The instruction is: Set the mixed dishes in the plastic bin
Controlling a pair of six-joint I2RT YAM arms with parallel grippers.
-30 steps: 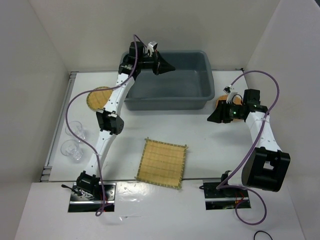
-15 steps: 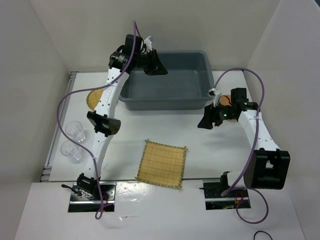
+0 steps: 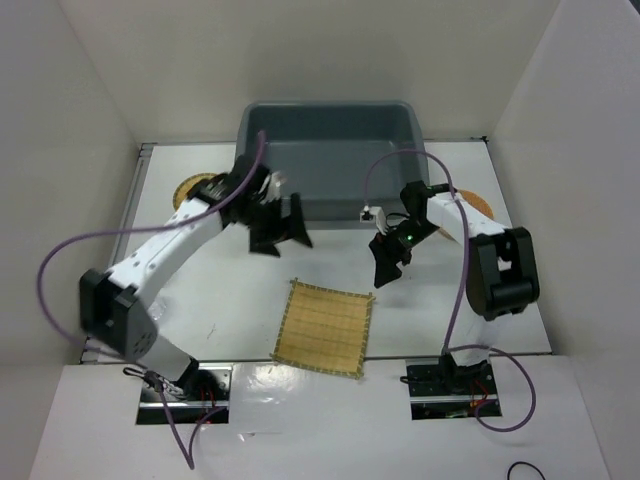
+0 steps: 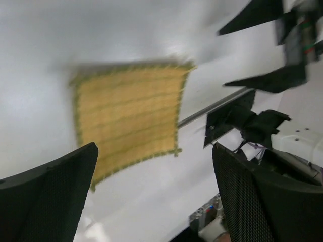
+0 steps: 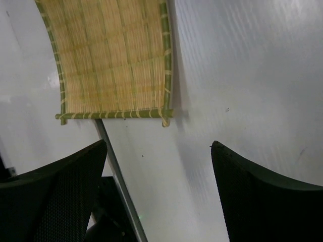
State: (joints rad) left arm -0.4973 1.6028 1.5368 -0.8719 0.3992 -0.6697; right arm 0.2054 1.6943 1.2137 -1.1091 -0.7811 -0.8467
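Observation:
The square yellow bamboo mat (image 3: 323, 326) lies flat near the table's front, also seen in the left wrist view (image 4: 128, 113) and the right wrist view (image 5: 111, 60). The grey plastic bin (image 3: 330, 150) stands at the back centre. My left gripper (image 3: 280, 228) hangs open and empty between bin and mat, up and left of the mat; its fingers (image 4: 50, 191) frame part of the mat. My right gripper (image 3: 388, 262) is open and empty off the mat's upper right corner. A yellow dark-rimmed disc (image 3: 195, 188) lies left of the bin, an orange disc (image 3: 480, 205) to its right, each partly behind an arm.
White walls close in the table on both sides and at the back. The arm base plates (image 3: 445, 385) sit at the near edge, just beyond the mat. A metal strip (image 5: 118, 176) marks the table's front edge.
Both arms swung away from the bin area down toward the mat. Both grippers opened wide. The left arm now lies low across the table's left side.

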